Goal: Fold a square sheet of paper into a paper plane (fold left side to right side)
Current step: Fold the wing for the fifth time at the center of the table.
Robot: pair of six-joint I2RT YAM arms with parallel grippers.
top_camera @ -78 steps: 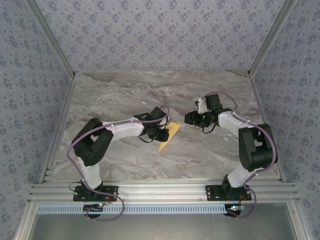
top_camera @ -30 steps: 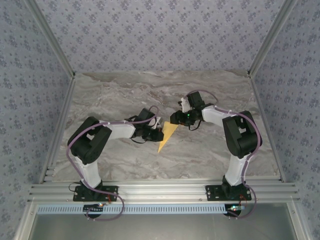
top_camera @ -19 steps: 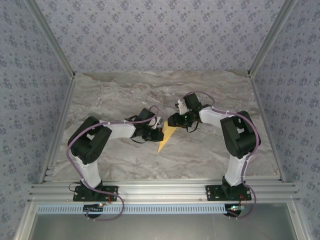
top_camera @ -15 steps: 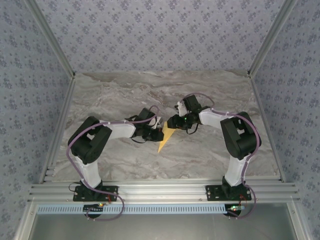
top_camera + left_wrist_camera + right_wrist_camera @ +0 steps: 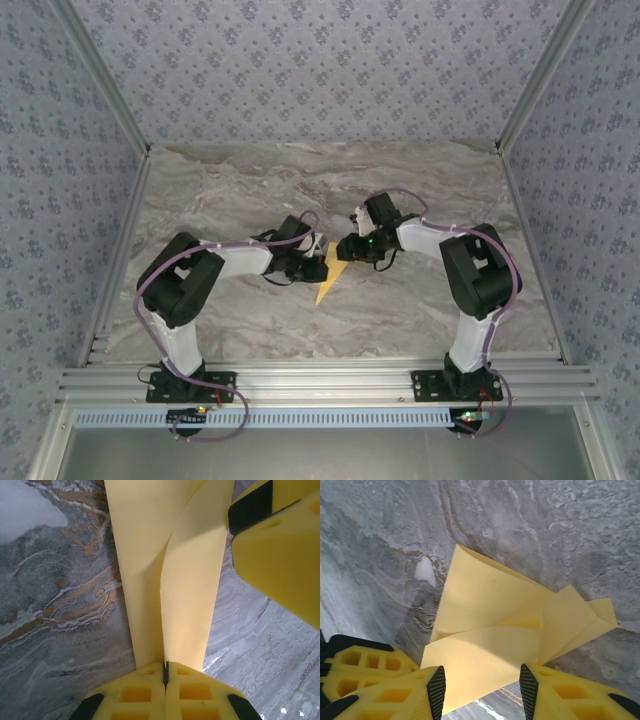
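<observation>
So the marble surface (image 5: 250, 190) takes up the middle of the booth, and both arms reach in over it toward the centre: left arm (image 5: 240, 260) from the left, right arm (image 5: 430, 235) from the right. Their ends nearly meet.

The left gripper (image 5: 165, 680) is pressed tight together, with the sheet of paper (image 5: 165, 570) pinched right in the seam between its fingers. The right gripper (image 5: 482, 685) is spread, fingers apart, hanging low over the far end of the sheet with the paper's edge lying in the gap between them. I can't really tell if it's touching. On the left wrist camera, one of its fingers (image 5: 280, 555) pokes in at the top right, just over the paper.

The sheet is yellow-orange and folded into a narrow pointed shape with overlapping flaps. From above it lies on the surface between the two grippers, its tip pointing toward the arm bases.
</observation>
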